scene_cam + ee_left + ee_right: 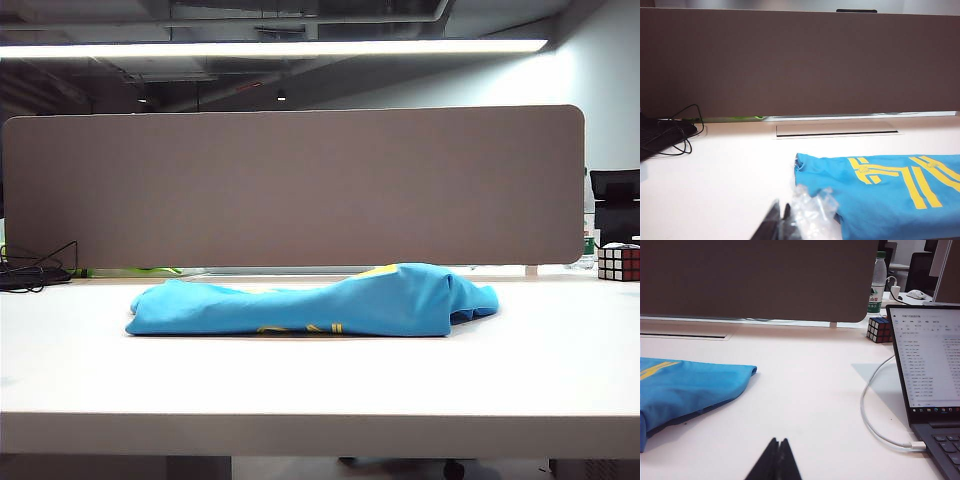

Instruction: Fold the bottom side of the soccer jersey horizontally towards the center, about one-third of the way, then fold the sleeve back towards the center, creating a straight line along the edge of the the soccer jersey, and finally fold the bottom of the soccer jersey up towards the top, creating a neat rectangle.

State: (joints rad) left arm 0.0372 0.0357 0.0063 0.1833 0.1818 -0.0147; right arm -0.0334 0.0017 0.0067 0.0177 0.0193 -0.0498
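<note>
Left gripper (781,220) closed on clear plastic | right gripper (778,452) closed, empty | soccer jersey (310,300) lettering unreadable

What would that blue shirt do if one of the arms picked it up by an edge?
The soccer jersey would likely sag and drape, since it already lies in soft rumpled humps. It looks thin, so probably light. Pushed, it would likely bunch rather than slide whole. Both the left gripper and the right gripper are shut, off the fabric.

white table (300,380), brown partition (290,185) behind, ceiling striplight (270,48) overhead.
</note>
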